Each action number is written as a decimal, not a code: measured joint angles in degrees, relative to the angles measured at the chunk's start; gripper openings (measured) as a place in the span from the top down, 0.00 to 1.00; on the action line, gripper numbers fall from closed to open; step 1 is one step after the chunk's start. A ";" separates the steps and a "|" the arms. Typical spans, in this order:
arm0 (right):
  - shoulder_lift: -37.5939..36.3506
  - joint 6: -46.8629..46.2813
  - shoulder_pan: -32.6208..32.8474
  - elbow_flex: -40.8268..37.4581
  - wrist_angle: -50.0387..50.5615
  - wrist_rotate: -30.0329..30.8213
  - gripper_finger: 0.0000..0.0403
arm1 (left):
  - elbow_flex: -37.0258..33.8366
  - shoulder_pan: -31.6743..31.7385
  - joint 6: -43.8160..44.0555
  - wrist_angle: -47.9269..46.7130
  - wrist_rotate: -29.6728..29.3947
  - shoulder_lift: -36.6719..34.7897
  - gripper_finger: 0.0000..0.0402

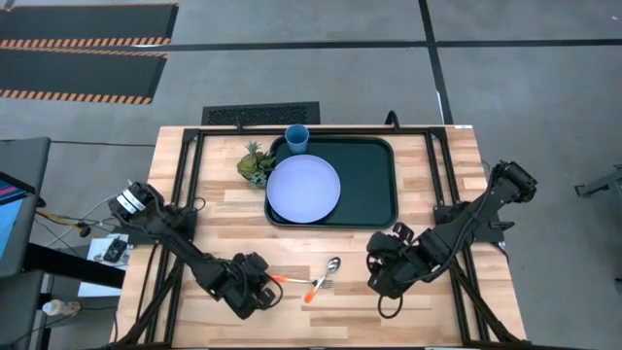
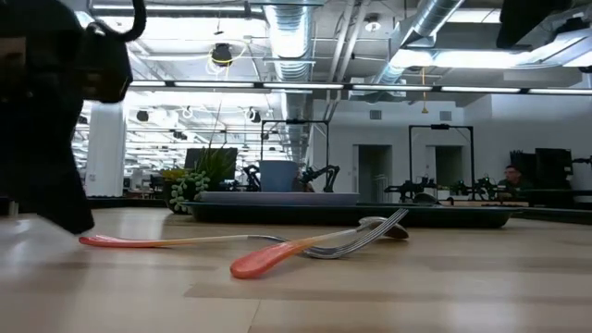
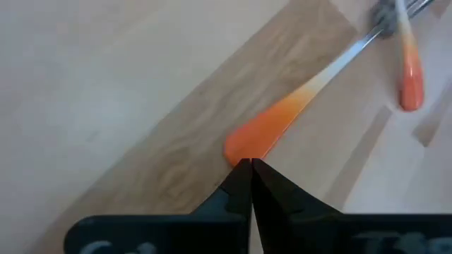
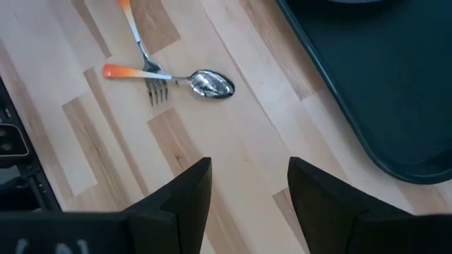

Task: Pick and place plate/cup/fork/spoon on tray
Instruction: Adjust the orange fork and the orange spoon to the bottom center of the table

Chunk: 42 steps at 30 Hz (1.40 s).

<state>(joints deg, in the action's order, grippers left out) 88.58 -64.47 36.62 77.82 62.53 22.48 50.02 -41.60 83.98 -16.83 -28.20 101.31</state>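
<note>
Touching handle tip — left claw [image 3: 251,164], wrist view

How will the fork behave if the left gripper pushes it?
The fork looks thin and stiff: likely slides, not bends. It crosses the spoon, so may drag it. Left gripper meets only its handle tip; it could pivot.

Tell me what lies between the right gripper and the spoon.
Nothing: in the right wrist view only bare wooden table separates the open right gripper from the spoon, which lies crossed with the fork. The high view agrees.
</note>
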 joint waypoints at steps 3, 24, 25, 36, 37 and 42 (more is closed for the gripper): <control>0.00 0.00 0.05 0.00 0.04 -0.03 0.48 | 0.05 0.22 0.41 3.13 -0.44 1.79 1.00; 0.02 -0.87 0.16 -0.01 -0.23 -0.09 0.48 | 5.10 15.33 -22.30 30.84 5.96 11.40 1.00; 0.02 -0.90 0.29 -0.02 -0.16 -0.09 0.48 | 6.24 15.43 -23.27 29.96 6.09 11.51 1.00; 0.03 -0.98 0.33 -0.02 -0.42 -0.01 0.48 | 6.74 9.90 -14.35 -0.33 -2.96 -1.17 1.00; 0.04 -0.96 0.31 -0.02 -0.42 -0.02 0.48 | 5.28 8.90 -11.89 -1.02 -3.20 -1.53 1.00; 0.04 -1.01 0.31 -0.02 -0.42 -0.03 0.48 | -0.21 6.63 -4.44 6.17 -3.78 -0.43 1.00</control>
<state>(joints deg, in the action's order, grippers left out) 88.62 -65.47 36.93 77.80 62.10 22.46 49.81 -34.97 79.54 -10.66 -31.98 100.88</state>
